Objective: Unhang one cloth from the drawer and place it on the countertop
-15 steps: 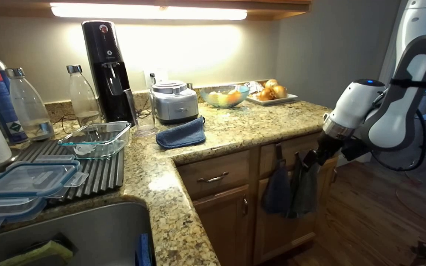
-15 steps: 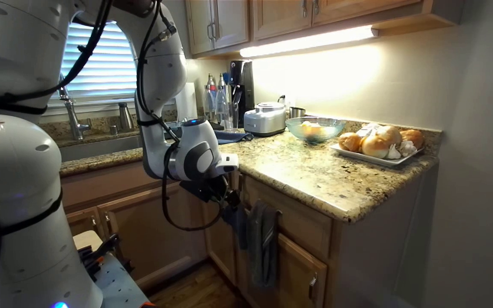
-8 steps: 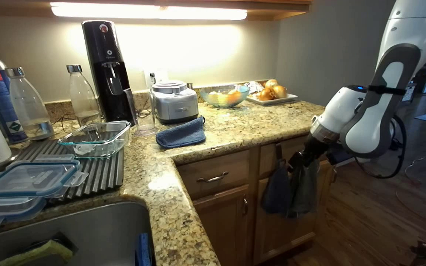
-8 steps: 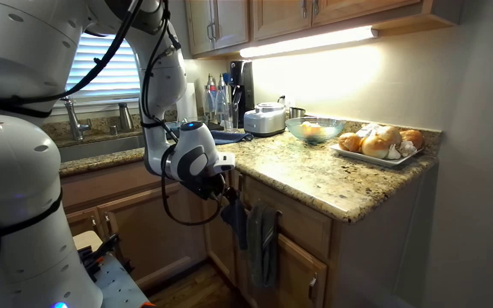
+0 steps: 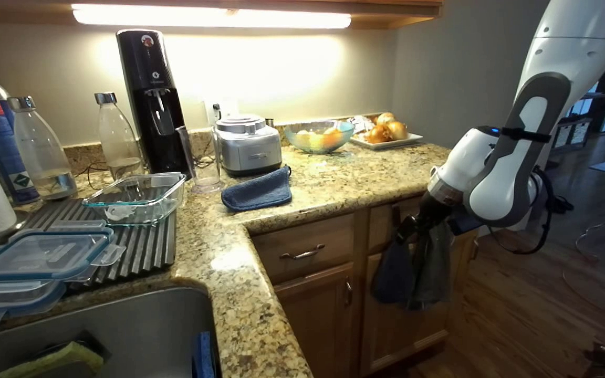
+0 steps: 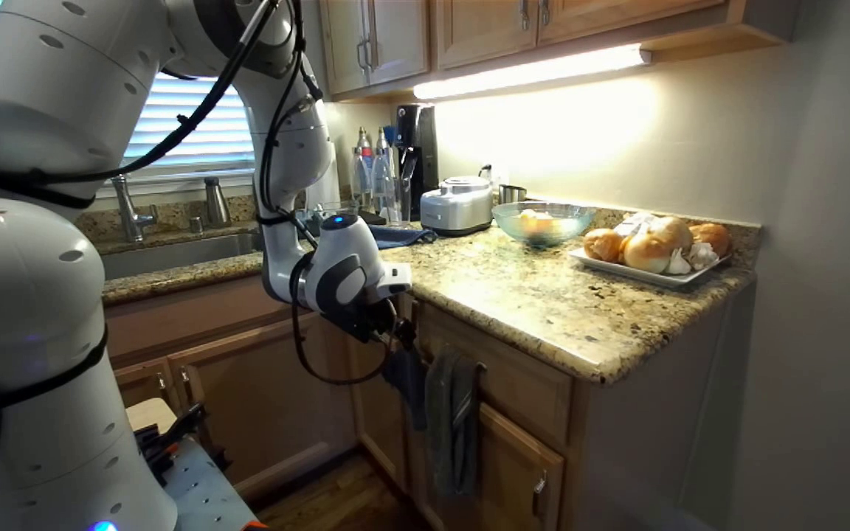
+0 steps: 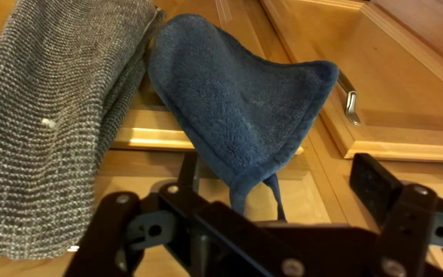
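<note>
A glossy kitchen countertop (image 6: 499,280) of granite, speckled beige, tan and brown with a rounded edge, turns a corner. Above it, a lit strip lamp (image 5: 208,17) brightens a pale wall (image 5: 371,68); a steel sink (image 5: 139,310) is set into it, and a wooden floor (image 5: 518,315) spreads below. On it stand a tall black appliance (image 5: 147,63), a glass bowl (image 6: 543,225) and a plate (image 6: 620,271) of onions (image 6: 646,253), with a folded blue-grey cloth (image 5: 258,194) near its inner corner. The plain blue cloth (image 7: 221,100) hangs below the countertop's edge, in front of a honey-brown drawer (image 6: 524,391) and just beside a greyer cloth (image 7: 52,127). Its long axis runs nearly upright: the narrow looped end points up toward the countertop, the wider end down away from it. Also below the countertop's edge, the gripper (image 7: 277,181) has its fingers (image 7: 373,184) well apart; in the wrist view the loop shows between them, and whether they touch it I cannot tell.
</note>
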{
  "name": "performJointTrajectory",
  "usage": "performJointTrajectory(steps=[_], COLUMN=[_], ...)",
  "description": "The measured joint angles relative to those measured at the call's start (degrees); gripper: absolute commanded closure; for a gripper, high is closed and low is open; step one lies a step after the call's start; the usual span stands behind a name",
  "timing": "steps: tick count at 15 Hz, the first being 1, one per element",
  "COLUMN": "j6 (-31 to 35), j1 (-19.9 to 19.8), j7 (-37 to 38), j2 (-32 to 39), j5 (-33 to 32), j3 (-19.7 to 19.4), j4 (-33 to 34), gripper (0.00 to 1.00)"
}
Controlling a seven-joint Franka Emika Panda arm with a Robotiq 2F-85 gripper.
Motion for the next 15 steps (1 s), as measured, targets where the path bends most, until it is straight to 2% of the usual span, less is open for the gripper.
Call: performJointTrajectory(steps=[15], j6=[0.0], j1=[1.4], j7=[-2.4], j2=[8.1], j5=[3.8], j3=[-1.5], j4=[8.0], gripper=[0.0])
